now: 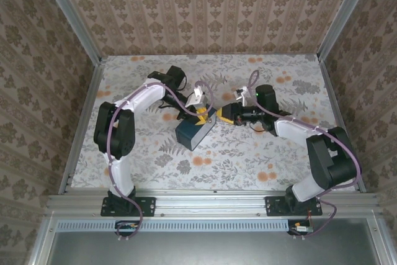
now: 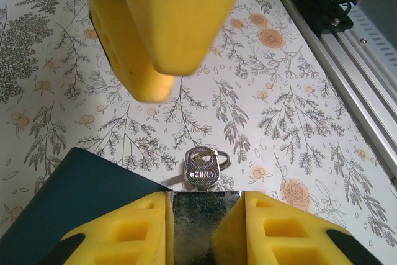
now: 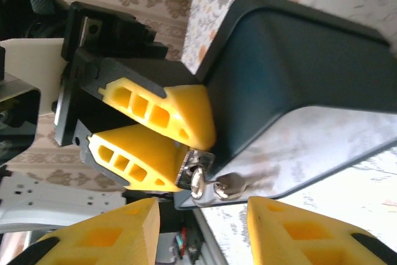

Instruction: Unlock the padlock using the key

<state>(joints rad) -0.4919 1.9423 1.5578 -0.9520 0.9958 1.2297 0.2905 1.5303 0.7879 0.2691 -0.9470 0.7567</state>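
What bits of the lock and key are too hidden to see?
Left wrist view: the small silvery metal padlock is mostly covered by the left end effector and cut off by the bottom edge.
Same view: the flat silvery key shows its head; the padlock hides its blade.
Top view: both are too small.

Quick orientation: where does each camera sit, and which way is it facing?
Top external: above, behind the bases, looking down on table, both arms, blue box.
Left wrist: left gripper clamps the padlock; faces the key.
Right wrist: past the open right gripper, faces the left gripper.
Shared: both wrist views show padlock and blue box.
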